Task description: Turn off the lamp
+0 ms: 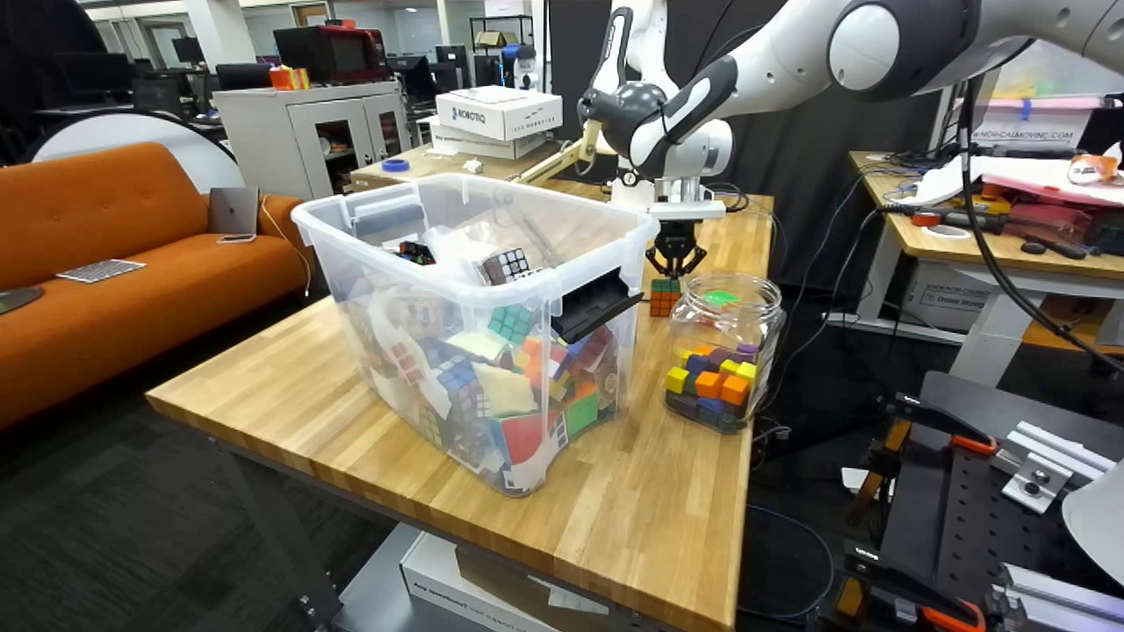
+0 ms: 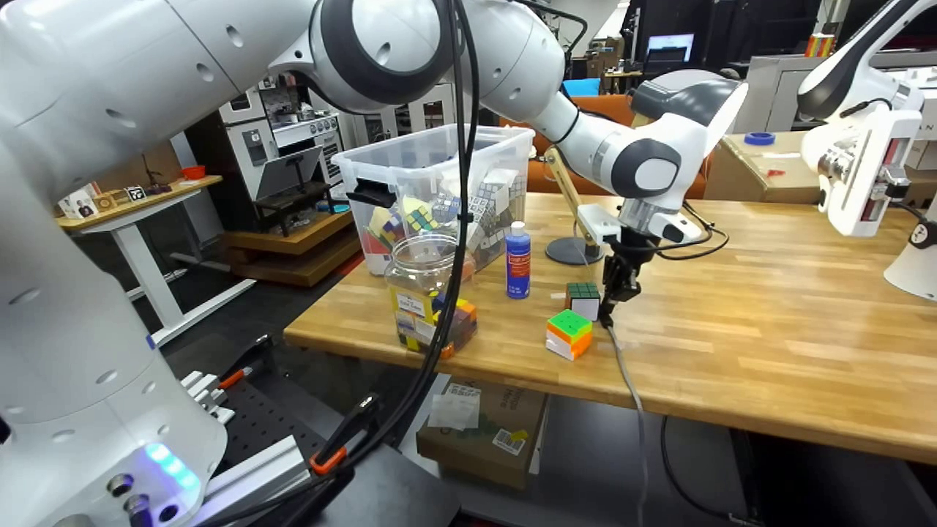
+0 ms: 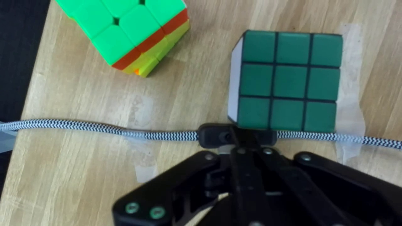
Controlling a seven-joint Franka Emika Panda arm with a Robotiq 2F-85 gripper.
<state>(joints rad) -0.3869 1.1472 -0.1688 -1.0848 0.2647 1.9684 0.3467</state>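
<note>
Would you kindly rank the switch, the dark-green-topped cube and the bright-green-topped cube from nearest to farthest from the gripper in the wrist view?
1. Switch: right at the gripper, which partly covers it.
2. Dark-green-topped cube: just above, toward the picture's right.
3. Bright-green-topped cube: farthest, at the upper left.

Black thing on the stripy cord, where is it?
In the wrist view, the black thing is just below and right of the middle, by the lower left of the dark-green-topped cube, partly hidden by the gripper.
</note>
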